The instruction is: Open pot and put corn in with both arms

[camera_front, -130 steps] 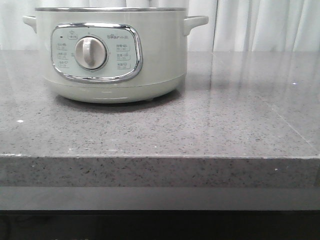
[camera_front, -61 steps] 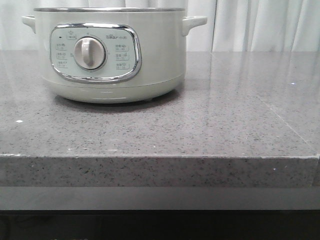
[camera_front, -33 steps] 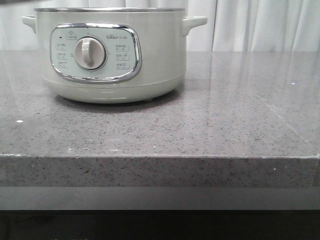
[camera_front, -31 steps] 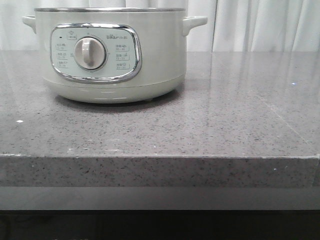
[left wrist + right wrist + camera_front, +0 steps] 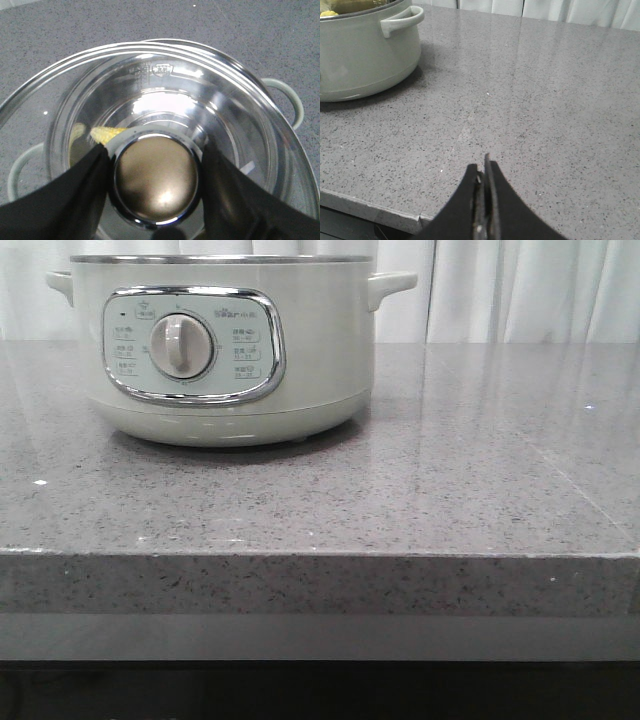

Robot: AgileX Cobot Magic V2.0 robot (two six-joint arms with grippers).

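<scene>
Pale grey-green round pot [image 5: 225, 345] sits far-left on speckled grey stone counter [image 5: 450, 490]. My left gripper [image 5: 155, 175] clamps bronze lid knob [image 5: 156, 179] between jaws; yellow corn cob [image 5: 107, 134] inside pot beneath glass. Right gripper [image 5: 484, 192] jaws pressed together, empty, well right of pot.

Front view: low, near my desk [image 5: 400, 500] edge, facing forward at the pot [image 5: 220, 350]. Left wrist view: close, straight down over the lid [image 5: 155, 180] and pot. Right wrist view: looks obliquely across the desk. All three share the pot.

pot [image 5: 320, 350]: pale grey-green | corn [image 5: 107, 134]: yellow | countertop [image 5: 400, 490]: grey speckled
</scene>
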